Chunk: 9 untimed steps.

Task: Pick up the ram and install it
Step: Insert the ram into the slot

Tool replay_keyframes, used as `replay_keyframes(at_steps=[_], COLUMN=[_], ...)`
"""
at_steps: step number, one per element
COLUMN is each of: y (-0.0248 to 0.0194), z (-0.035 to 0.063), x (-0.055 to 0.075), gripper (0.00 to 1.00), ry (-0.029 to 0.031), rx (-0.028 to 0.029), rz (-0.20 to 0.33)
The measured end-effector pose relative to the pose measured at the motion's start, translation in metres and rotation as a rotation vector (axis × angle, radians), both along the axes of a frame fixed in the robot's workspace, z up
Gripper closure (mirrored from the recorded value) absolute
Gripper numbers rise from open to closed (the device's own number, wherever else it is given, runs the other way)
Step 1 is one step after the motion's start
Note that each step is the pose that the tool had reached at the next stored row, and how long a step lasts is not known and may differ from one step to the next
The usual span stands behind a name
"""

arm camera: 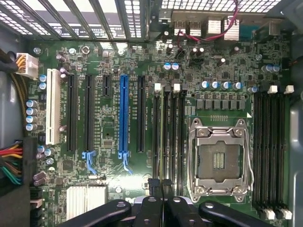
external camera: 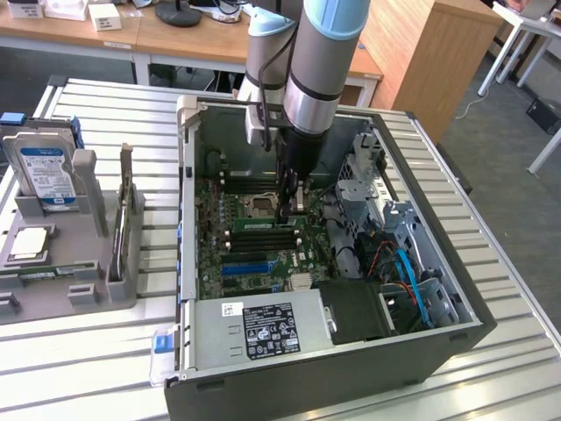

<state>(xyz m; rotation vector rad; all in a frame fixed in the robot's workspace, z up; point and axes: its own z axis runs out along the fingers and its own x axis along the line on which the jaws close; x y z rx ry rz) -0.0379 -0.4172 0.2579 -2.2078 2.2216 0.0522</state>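
Observation:
My gripper (external camera: pixel 290 209) reaches down into the open computer case (external camera: pixel 188 175), over the memory slots beside the empty processor socket (arm camera: pixel 218 158). Its fingers (arm camera: pixel 154 189) are shut on the ram (arm camera: pixel 162 137), which the wrist view shows edge-on, standing along one of the black slots between white end clips. In the exterior view the ram (external camera: pixel 261 224) appears as a thin green strip lying along the slots, right under the fingertips. Whether it is fully seated cannot be told.
A long blue plastic slot (arm camera: pixel 124 116) and black expansion slots lie beside the memory slots. A second bank of memory slots (arm camera: pixel 271 151) sits past the socket. Drive cage and cables (external camera: pixel 399 254) crowd the exterior view's right. A grey tray (external camera: pixel 96 294) holds a hard drive (external camera: pixel 44 171).

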Motion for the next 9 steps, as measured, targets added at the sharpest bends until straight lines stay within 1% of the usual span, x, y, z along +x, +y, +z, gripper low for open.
replay_keyframes(at_steps=[3, 9], y=[0.0000, 0.0000], z=[-0.0031, -0.0056], x=[0.0001, 0.0001], gripper=[0.88, 0.88], ry=[0.0000, -0.0001], rx=[0.0000, 0.0001], rz=[0.000, 0.000])
